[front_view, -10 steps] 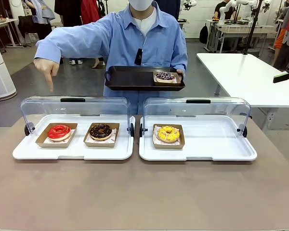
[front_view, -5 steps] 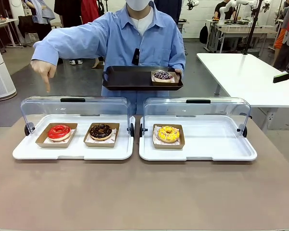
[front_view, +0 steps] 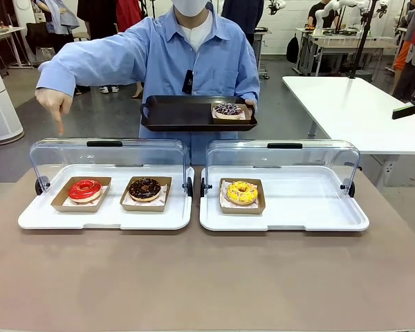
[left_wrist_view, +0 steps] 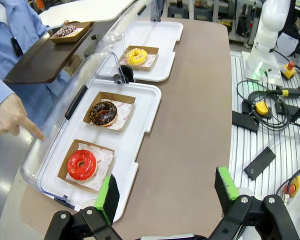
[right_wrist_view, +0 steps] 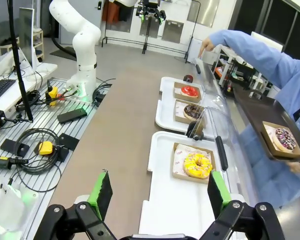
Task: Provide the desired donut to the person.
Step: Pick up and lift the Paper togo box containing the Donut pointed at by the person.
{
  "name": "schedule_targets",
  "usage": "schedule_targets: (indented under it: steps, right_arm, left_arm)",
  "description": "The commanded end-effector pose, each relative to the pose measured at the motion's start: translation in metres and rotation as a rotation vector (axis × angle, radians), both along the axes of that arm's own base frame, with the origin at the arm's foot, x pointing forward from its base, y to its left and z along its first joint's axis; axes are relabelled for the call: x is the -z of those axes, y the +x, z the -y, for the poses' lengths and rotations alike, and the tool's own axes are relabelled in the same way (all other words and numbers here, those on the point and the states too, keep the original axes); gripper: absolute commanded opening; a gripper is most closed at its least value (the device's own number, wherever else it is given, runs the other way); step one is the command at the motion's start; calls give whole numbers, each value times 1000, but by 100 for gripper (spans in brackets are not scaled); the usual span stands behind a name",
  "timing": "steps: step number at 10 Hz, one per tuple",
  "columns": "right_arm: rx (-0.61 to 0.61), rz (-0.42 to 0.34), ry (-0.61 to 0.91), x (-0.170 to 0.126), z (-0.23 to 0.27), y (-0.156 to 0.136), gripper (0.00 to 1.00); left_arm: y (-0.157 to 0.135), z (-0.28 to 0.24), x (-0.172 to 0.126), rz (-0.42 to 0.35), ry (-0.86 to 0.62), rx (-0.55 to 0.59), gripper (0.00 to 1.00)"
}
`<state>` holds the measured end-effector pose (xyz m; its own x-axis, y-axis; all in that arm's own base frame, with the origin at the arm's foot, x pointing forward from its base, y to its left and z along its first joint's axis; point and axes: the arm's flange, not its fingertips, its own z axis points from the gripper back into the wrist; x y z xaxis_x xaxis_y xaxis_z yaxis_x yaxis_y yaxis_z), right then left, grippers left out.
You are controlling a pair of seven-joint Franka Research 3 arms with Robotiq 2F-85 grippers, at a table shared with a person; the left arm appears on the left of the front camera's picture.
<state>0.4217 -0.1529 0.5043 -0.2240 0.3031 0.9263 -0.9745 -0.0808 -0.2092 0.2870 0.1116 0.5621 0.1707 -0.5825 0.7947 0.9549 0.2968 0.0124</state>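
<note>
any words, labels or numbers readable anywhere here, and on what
No text can be read.
Paper liner under the red donut: faint pink print, too small to read.
Second liner under the chocolate donut: the same, blurred.

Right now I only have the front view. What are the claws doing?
Observer: The left claw is open, with nothing between its fingers.
Operator: Right one?
Observer: The right claw is open and empty too.
Operator: What is the left one facing?
Observer: Its wrist view looks down at the tray end that holds the red donut. The person's hand points down on the far side of the clear lid.
</note>
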Motion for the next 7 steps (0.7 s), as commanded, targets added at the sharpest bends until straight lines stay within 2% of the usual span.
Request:
schedule_targets:
  steps: [1,2,4,6,7]
  right_arm:
    - [13,-7,-10,-2,-3,-1,100]
    - [13,-7,-10,-2,-3,-1,100]
    - [13,-7,-10,-2,-3,-1,100]
    - [13,-7,-10,-2,-3,-1,100]
    - [13,-7,-10,-2,-3,-1,100]
  left_arm:
    - [14,18,-18,-72,226,-13,100]
    - [30,35,-22,-125,393,0,100]
    - [69,58,-4,-240,620,27,100]
    - [102,95,44,-272,804,79,100]
    - [113,110,71,-249,861,108,100]
